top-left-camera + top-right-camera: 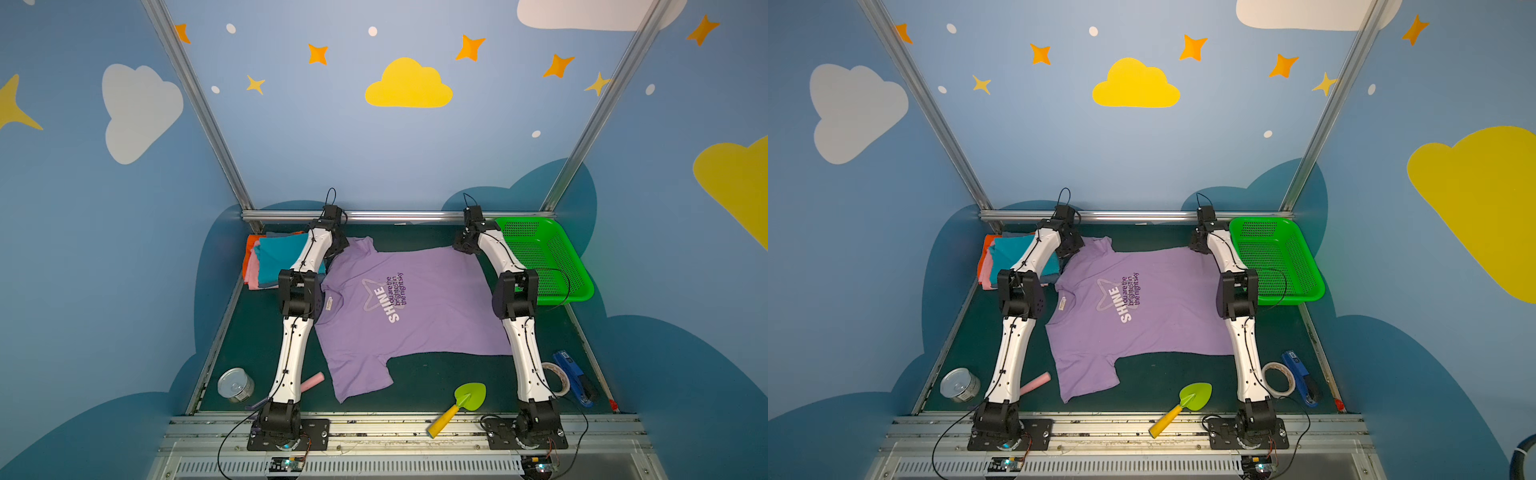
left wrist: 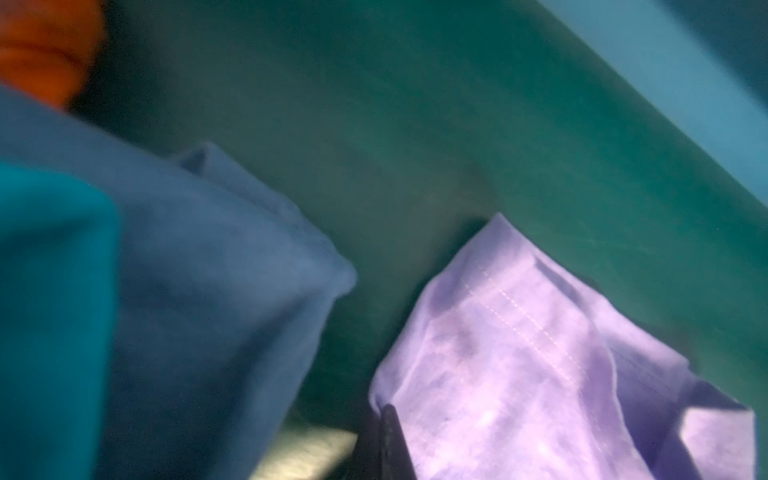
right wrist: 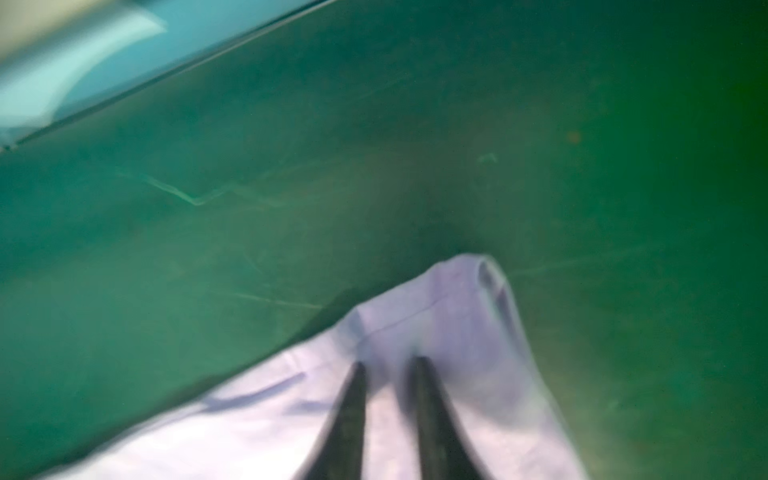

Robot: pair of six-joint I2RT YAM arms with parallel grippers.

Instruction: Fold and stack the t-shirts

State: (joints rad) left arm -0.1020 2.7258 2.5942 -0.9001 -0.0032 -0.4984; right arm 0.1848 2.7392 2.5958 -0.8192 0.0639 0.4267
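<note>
Cloth like this lavender t-shirt [image 1: 411,307] flops, so left fingers [image 2: 388,440] pinch its sleeve, right fingers [image 3: 432,407] are parted over its hem corner.

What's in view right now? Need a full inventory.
lavender t-shirt: one, lavender with white SHINE print, spread flat mid-mat
folded t-shirts: one stack, teal on top, grey-blue, pink and orange below, far left corner
basket: one, green, far right
tin can: one, silver, near left
pink stick: one, pink, by the left arm's base
trowel: one, green blade, yellow handle, near edge
tape roll: one, whitish, near right
blue tool: one, blue, beside the tape roll
mat: one, dark green, tabletop
left gripper: black, shut on the shirt's far sleeve
right gripper: black, slightly open over its far hem corner
</note>
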